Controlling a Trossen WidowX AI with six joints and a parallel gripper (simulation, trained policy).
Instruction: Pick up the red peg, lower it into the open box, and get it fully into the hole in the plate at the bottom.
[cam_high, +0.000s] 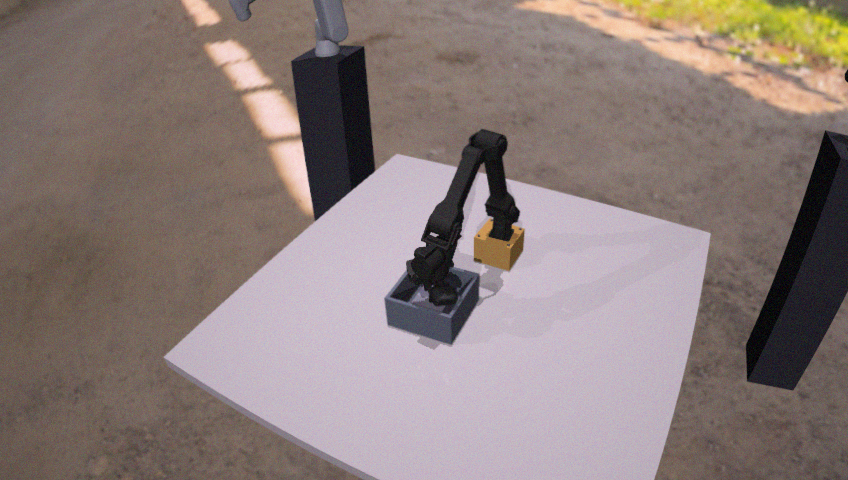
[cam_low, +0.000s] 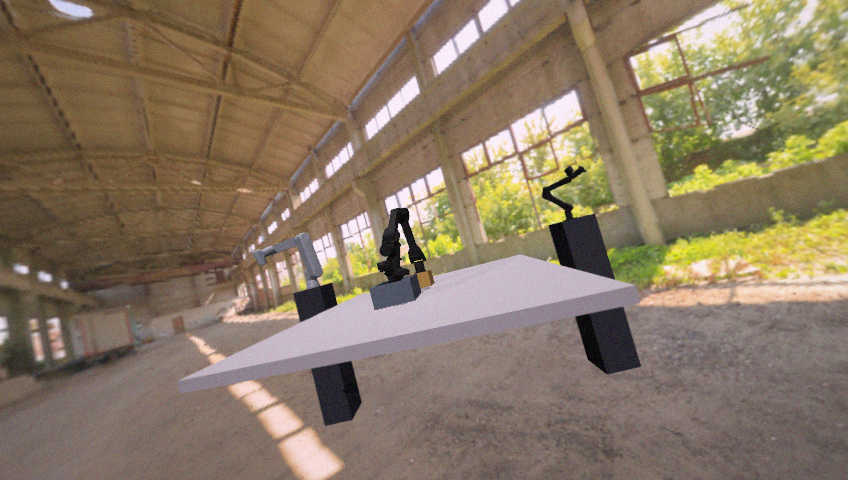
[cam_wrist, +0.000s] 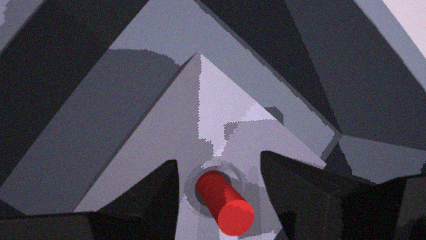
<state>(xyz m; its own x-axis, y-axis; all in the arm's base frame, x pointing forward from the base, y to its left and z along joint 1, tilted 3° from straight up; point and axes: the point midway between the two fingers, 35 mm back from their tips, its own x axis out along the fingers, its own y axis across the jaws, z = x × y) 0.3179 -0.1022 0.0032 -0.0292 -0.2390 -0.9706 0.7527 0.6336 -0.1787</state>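
Observation:
The red peg stands with its far end in the round hole of the pale plate in the wrist view. Its near end sticks up out of the hole; how deep it sits cannot be told. My gripper is open inside the open slate-grey box. One finger stands on each side of the peg, with a gap to it on both sides. In the top view the hand hides the peg and most of the plate. In the exterior view the box wall hides both.
The orange block at the foot of my arm stands just behind the box. All stand on the white table. A grey arm and a small black arm stand on dark pedestals beyond the table.

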